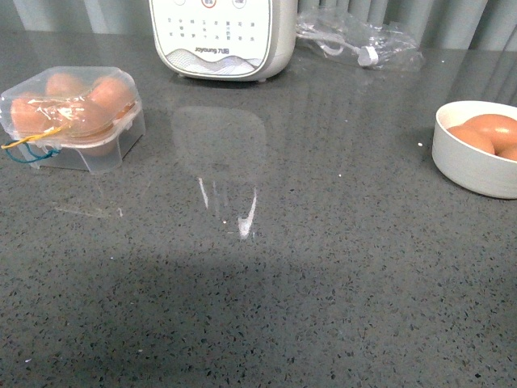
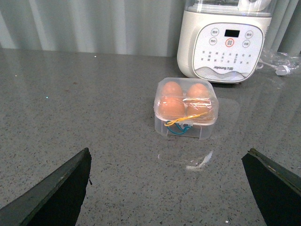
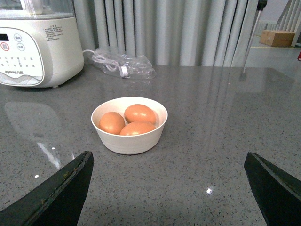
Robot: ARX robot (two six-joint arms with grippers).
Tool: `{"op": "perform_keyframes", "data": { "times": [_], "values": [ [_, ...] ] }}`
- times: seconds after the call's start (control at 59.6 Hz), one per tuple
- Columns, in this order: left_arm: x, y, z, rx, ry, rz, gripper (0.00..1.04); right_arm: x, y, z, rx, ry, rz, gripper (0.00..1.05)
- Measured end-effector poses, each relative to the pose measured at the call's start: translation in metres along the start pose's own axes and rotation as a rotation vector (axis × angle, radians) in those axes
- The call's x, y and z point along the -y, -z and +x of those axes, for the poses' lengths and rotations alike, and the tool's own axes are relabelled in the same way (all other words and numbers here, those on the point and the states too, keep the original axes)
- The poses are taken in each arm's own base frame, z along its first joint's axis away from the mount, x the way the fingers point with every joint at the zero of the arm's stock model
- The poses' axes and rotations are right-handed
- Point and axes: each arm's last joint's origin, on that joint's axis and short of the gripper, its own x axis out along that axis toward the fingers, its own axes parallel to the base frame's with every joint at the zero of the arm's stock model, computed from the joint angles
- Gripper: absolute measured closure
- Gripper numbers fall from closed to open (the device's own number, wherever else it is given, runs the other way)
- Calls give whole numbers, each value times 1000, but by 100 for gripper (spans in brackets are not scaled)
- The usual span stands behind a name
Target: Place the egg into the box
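Note:
The box (image 1: 77, 121) stands at the far left of the grey counter, a clear plastic carton with its domed lid down and a blue-yellow cord at one edge. Orange-brown eggs show through the lid. The left wrist view has the box (image 2: 186, 108) ahead of my left gripper (image 2: 168, 151), which is open and holds nothing. Three eggs (image 3: 140, 114) lie in a round white bowl (image 3: 129, 141) ahead of my open, empty right gripper (image 3: 169, 154). The front view shows that bowl (image 1: 472, 166) at the right edge, and neither arm.
A white Joyoung appliance (image 1: 222, 36) stands at the back of the counter between the box and the bowl. A clear plastic bag with a cable (image 1: 359, 40) lies to its right. Grey curtains close the back.

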Motion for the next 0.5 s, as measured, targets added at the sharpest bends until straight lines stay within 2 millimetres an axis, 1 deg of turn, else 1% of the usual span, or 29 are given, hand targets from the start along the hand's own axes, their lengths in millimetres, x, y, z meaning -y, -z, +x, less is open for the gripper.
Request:
{"op": "perform_keyframes", "data": {
  "times": [0.503],
  "values": [
    [0,0,0,0,0,0,7,0,0,0,0,0,0,7]
  ]
}}
